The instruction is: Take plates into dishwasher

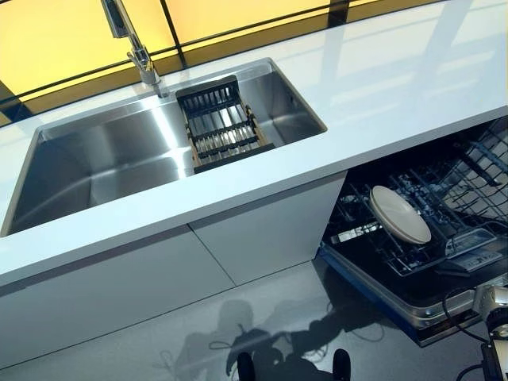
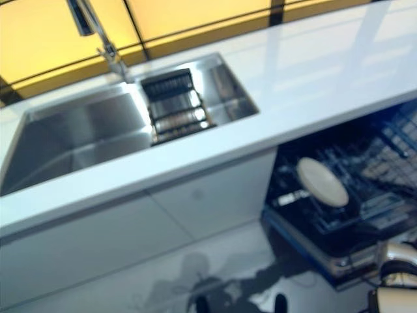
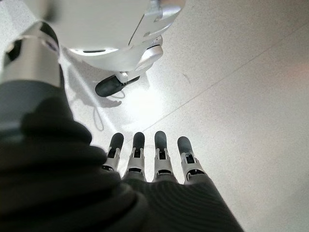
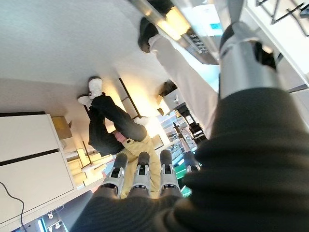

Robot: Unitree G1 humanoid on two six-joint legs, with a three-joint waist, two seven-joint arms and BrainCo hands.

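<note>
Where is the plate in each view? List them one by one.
Left eye view: plate stands in the open dishwasher rack, lower right.
Right eye view: same spot.
Left wrist view: not in it.
Right wrist view: not in it.
Shared landmark: the sink.

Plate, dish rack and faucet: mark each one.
plate (image 1: 399,214), left eye view, middle of its face, standing in the dishwasher.
dish rack (image 1: 221,127), left eye view, its slats, in the sink.
faucet (image 1: 141,59), left eye view, its lower stem.

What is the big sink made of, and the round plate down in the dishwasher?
The sink looks like brushed stainless steel: silver-grey with soft, streaky reflections. The plate looks like glazed ceramic, cream-white and smooth with a faint sheen, though it might be plastic.
</note>
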